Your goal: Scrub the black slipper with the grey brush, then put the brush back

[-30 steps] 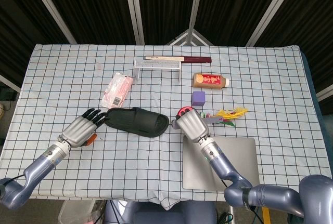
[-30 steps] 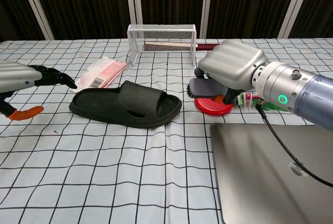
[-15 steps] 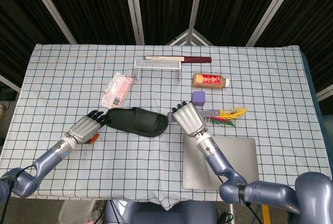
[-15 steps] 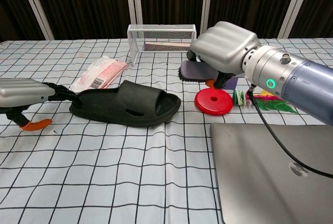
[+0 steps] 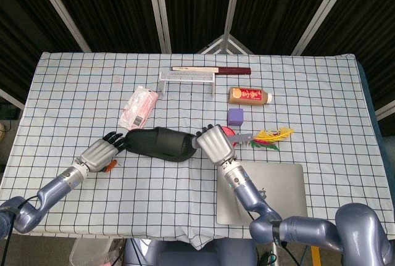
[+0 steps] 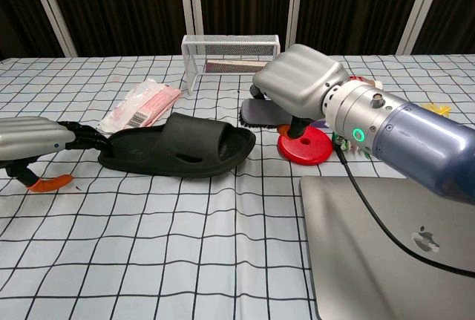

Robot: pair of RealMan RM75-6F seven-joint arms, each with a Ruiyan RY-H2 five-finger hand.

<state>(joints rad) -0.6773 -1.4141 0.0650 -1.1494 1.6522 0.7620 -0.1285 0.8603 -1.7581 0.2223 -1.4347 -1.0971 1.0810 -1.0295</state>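
The left robot hand (image 6: 33,140) lies low on the desk (image 5: 68,87), its dark fingertips (image 6: 87,136) touching the heel end of the black slipper (image 6: 178,145). It steadies the slipper rather than gripping it, fingers stretched out nearly flat. An orange piece (image 6: 46,182) shows beneath it; what that is cannot be told.

The slipper lies across the middle of the checked cloth, sole down, toe end pointing toward the right robot hand (image 6: 300,86). That hand is curled around the grey brush (image 6: 261,114), which hangs bristles down just beside the slipper's toe, apparently a little above the cloth. The fingers are closed over the brush from above; how firmly cannot be told. A red disc (image 6: 304,145) lies just below and right of the brush, with a silver laptop (image 6: 393,260) nearer the camera.

Risks, as I judge them: the left fingertips only rest against the heel, so a firm scrubbing stroke from the toe end could push the slipper out from under them or spin it on the cloth. The loose cloth could bunch under the stroke. The brush could twist in the closed fingers if the bristles catch the strap edge. Coming in low, the hand could also knock the red disc.
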